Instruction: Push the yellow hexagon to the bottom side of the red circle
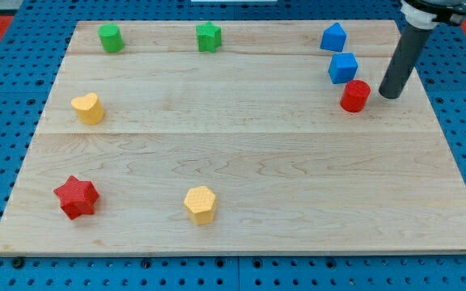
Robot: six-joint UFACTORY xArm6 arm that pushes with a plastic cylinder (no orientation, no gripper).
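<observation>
Taking the red circle as the mark: on the desk the stretch below it and toward the view's lower left, down to the yellow hexagon, lies open wood with no block in between. Just above the circle, a blue cube crowds it, nearly touching, with a blue triangular block higher up. My tip stands just to its right, close beside. The red star and yellow heart sit far to its left, off that lane.
</observation>
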